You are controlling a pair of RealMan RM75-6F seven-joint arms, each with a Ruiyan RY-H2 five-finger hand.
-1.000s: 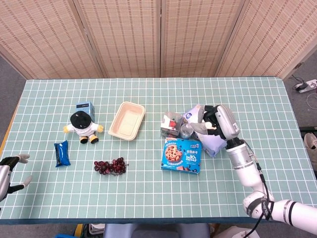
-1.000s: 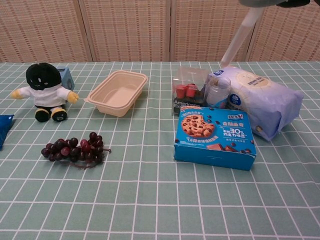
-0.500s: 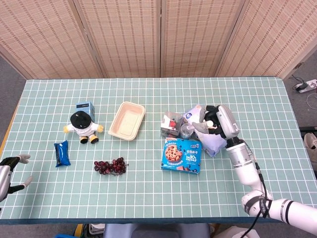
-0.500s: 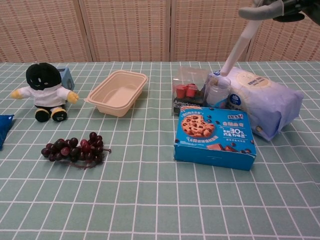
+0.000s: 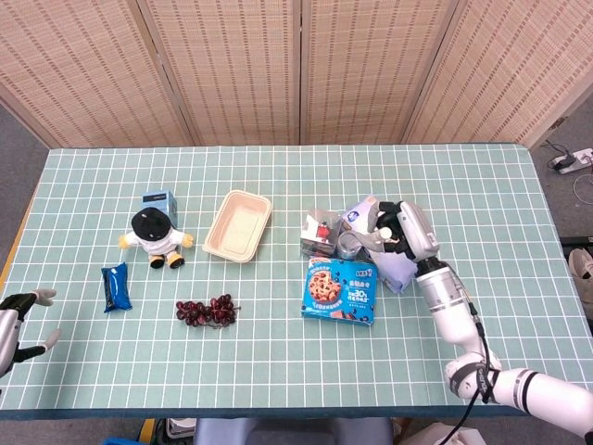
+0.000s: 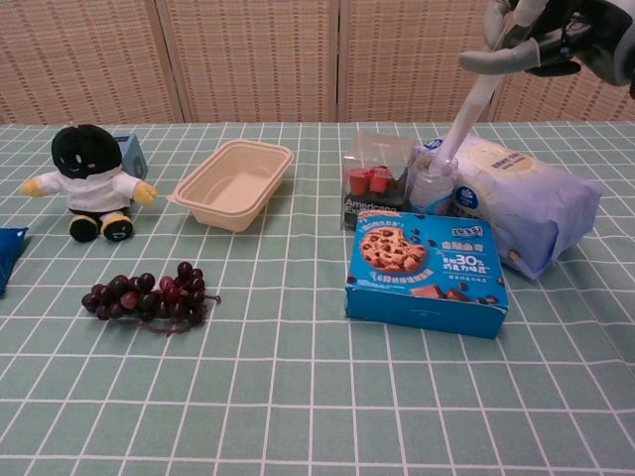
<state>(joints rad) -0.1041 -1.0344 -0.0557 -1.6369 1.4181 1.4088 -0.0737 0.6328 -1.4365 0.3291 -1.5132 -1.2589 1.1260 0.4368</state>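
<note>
The right hand [image 5: 400,230], fingers closed on a white stick, hovers over the small jar [image 6: 433,182], which stands hemmed between the clear snack box [image 6: 374,178], wipes pack [image 6: 519,198] and cookie box [image 6: 427,273], while the left hand [image 5: 17,320] rests open at the table's edge.

The blue cookie box [image 6: 427,271] is showing a large "30" among Chinese characters too small to make out. The clear box of small cups [image 6: 377,180] is bearing a label starting "American". Print on the white wipes pack [image 6: 516,198] is staying unreadable.
</note>
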